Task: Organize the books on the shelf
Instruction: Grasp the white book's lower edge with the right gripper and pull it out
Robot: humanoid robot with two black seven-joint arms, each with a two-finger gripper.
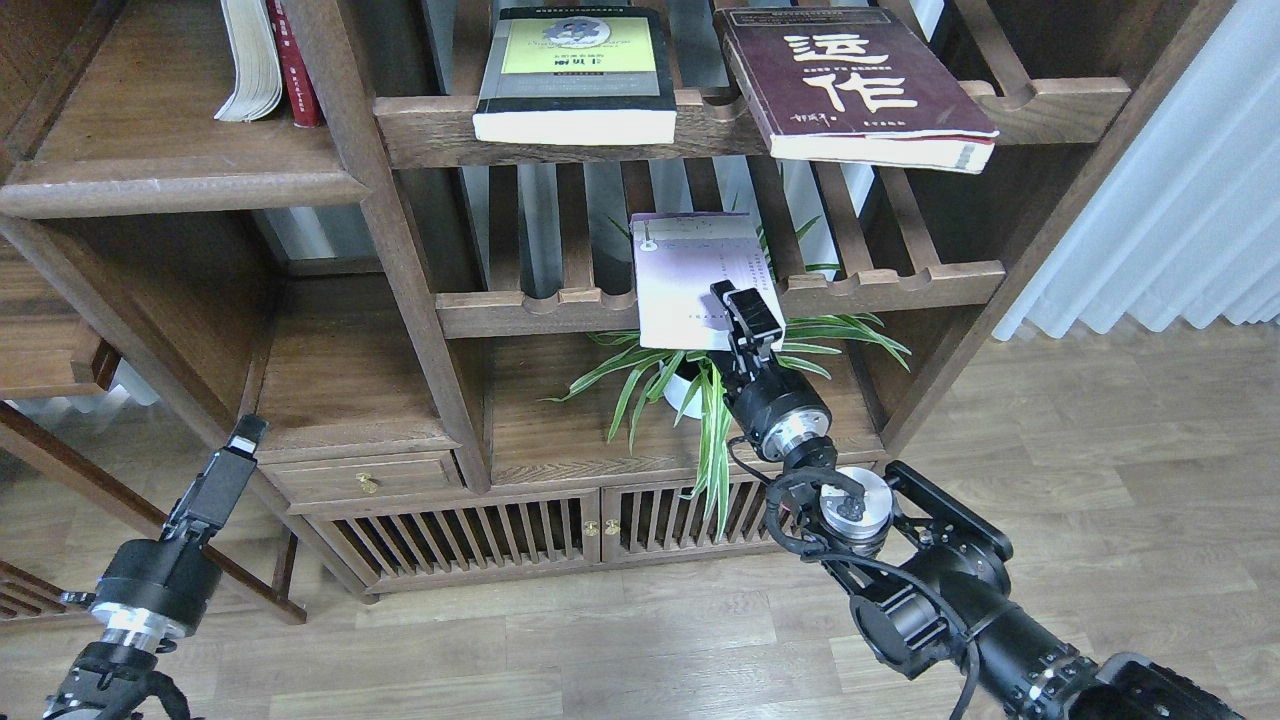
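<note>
The lavender-white book [695, 275] is pinched at its lower edge by the right pincer [745, 318], on the slatted rack above the spider plant [700, 385]. The maroon book [850, 85] and the yellow-green book [580, 75] lie on the rack above. The solid shelf [180, 180] is at upper left. The left pincer [240, 440] hangs low; whether it is spread cannot be told. The book could be dropped onto the plant if the pinch is weak.

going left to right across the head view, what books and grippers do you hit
left gripper → upright books on the solid shelf → yellow-green-and-black book → lavender-white book → right gripper, closed on that book's lower right corner → maroon book
</note>
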